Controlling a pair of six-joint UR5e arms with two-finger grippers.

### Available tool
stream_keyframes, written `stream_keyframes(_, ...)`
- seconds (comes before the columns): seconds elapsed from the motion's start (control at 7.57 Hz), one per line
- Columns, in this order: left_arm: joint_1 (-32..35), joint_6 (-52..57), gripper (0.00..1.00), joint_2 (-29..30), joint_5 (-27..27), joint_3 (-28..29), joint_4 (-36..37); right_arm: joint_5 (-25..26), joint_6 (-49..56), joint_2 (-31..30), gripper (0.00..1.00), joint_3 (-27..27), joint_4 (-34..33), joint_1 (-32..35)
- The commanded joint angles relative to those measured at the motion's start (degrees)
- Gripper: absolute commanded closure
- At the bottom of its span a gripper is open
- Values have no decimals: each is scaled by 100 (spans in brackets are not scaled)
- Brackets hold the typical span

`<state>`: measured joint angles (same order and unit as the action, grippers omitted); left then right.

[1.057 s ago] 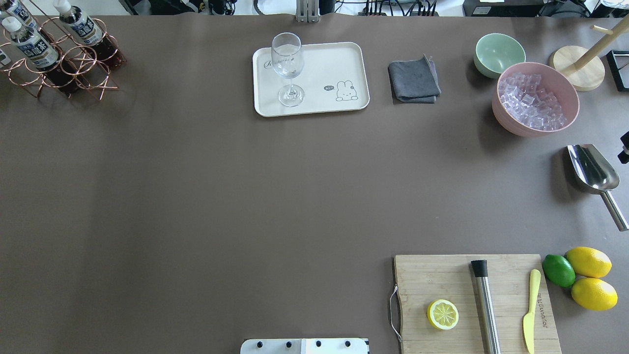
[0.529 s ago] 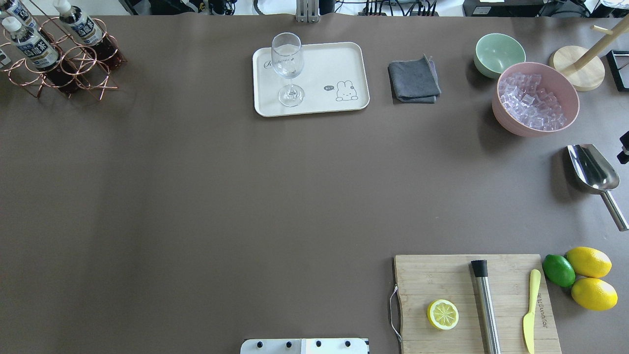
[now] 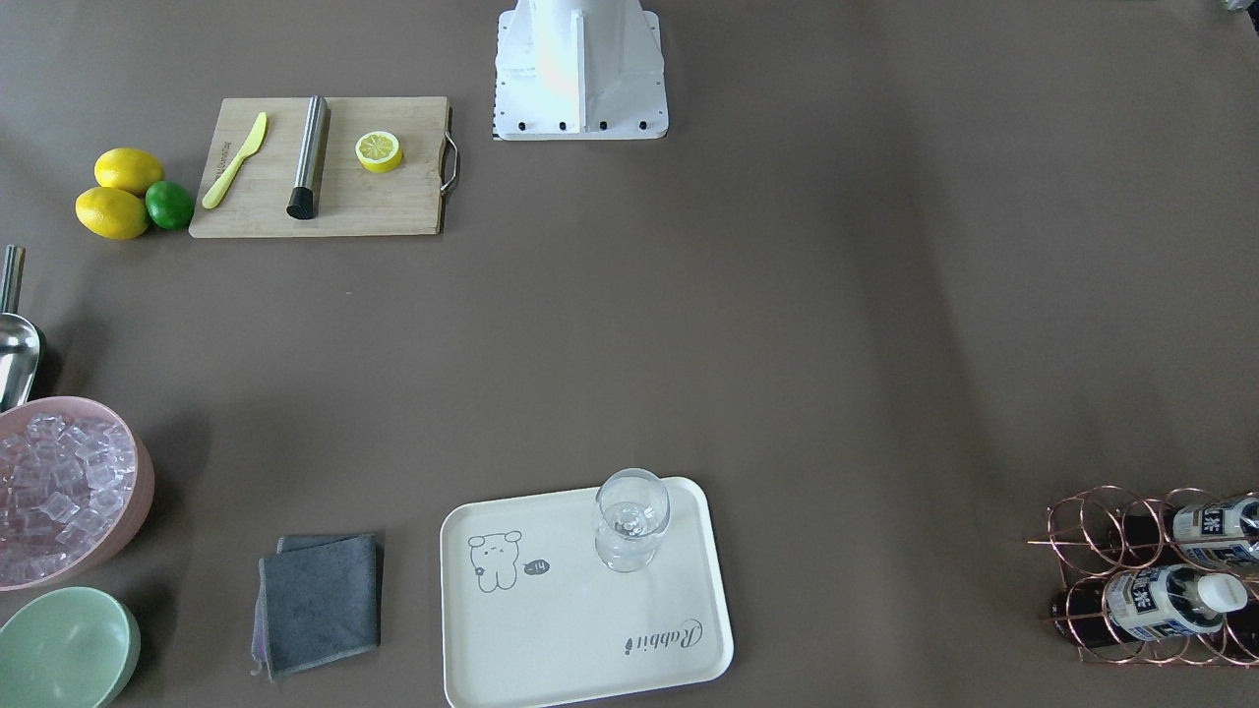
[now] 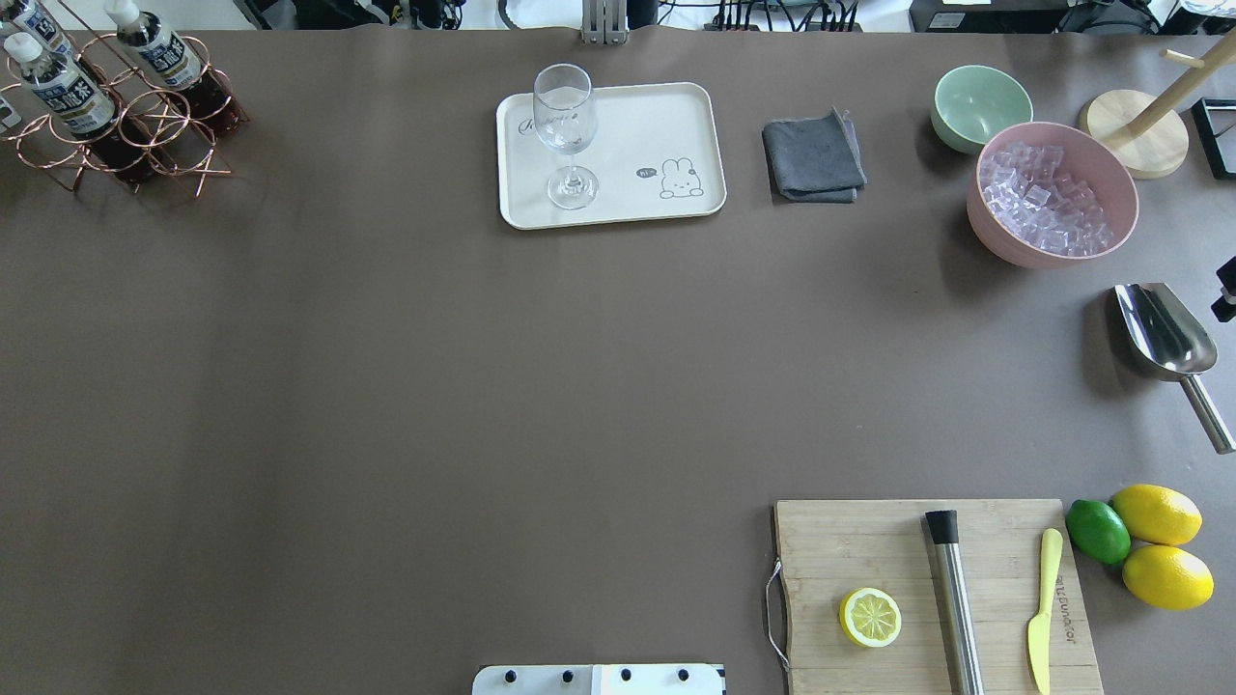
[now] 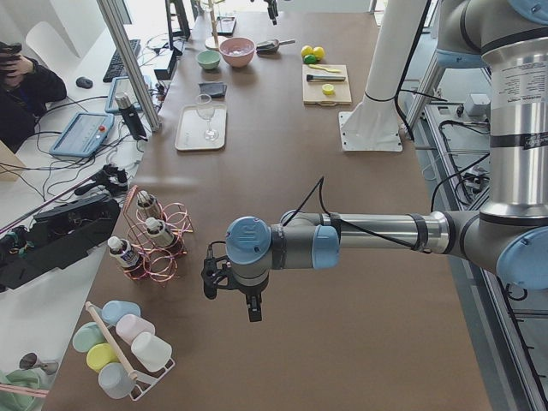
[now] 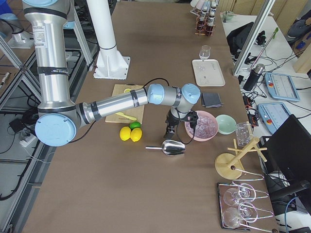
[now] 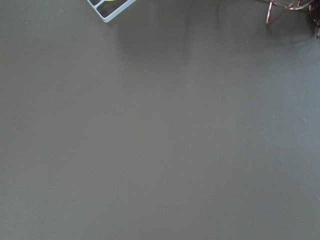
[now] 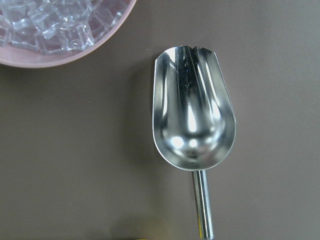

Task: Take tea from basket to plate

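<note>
Nothing grabbed yet: the left gripper [image 5: 231, 300] hangs near the basket [image 5: 175, 227], jaws wide open, and must next reach a tea [image 5: 158, 233].

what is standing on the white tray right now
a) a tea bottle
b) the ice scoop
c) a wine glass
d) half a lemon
C: only the wine glass stands on the tray, while the tea bottles sit in the wire basket.
</note>
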<state>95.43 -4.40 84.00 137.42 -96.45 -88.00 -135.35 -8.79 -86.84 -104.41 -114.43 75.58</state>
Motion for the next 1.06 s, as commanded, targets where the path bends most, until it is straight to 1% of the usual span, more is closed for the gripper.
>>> stream_keyframes(0.0,-7,1,2,98,-23,81,-6,-1,0,0,0,-1,0,-9)
stream_keyframes(0.26,11,18,2,46,12,39,-15,-1,0,0,0,-1,0,-9)
stream_keyframes(0.4,2,1,2,89,-40,135,20,-1,0,0,0,-1,0,-9)
stream_keyframes(0.53,97,-8,2,-41,-14,40,-6,-1,0,0,0,-1,0,-9)
stream_keyframes(0.66,116,-8,2,80,-49,74,20,-1,0,9,0,-1,0,-9)
stream_keyframes(0.79,107,53,2,177,-362,74,11,-1,0,26,0,8,0,-17)
stream_keyframes(0.93,99,53,2,152,-600,22,-111,8,0,26,0,8,0,-17)
